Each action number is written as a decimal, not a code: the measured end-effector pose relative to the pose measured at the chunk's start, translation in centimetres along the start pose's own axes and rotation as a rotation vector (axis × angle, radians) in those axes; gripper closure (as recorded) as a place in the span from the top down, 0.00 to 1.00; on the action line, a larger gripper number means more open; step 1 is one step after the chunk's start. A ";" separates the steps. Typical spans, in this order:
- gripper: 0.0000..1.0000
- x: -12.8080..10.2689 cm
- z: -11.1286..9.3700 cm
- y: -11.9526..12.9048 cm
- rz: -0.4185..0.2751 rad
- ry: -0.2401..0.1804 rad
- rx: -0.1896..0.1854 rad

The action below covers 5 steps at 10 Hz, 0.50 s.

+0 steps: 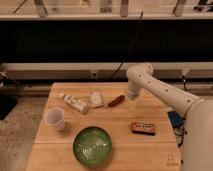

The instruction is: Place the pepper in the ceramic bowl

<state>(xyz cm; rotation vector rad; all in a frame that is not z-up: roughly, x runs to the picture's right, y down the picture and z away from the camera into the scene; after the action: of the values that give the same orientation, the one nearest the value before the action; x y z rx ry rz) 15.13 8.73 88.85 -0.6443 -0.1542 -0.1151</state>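
Standing at the left of the worktop (142, 151) is a white cup (55, 119), with a pale tube (75, 103) and a white packet (96, 99) farther back. The ceramic bowl (93, 146) sits near-centre, well apart from the pepper (116, 101), which lies on the wood beyond it. Just right of the pepper the claw (132, 103) hangs spread and empty, with a brown packet (144, 128) nearer.

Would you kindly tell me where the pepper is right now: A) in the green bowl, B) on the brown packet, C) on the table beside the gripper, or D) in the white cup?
C: the pepper lies on the table right beside the gripper, well apart from the ceramic bowl.
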 end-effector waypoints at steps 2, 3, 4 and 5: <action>0.80 0.1 0.6 -0.2 0.002 -0.003 -0.011; 0.80 0.1 0.9 -0.3 0.001 -0.005 -0.016; 0.80 0.0 1.2 -0.4 0.000 -0.007 -0.020; 0.80 0.0 1.3 -0.5 0.000 -0.008 -0.023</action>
<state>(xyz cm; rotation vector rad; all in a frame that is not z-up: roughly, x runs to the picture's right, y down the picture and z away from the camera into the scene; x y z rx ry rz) 14.95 9.09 90.19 -0.6681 -0.1608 -0.1141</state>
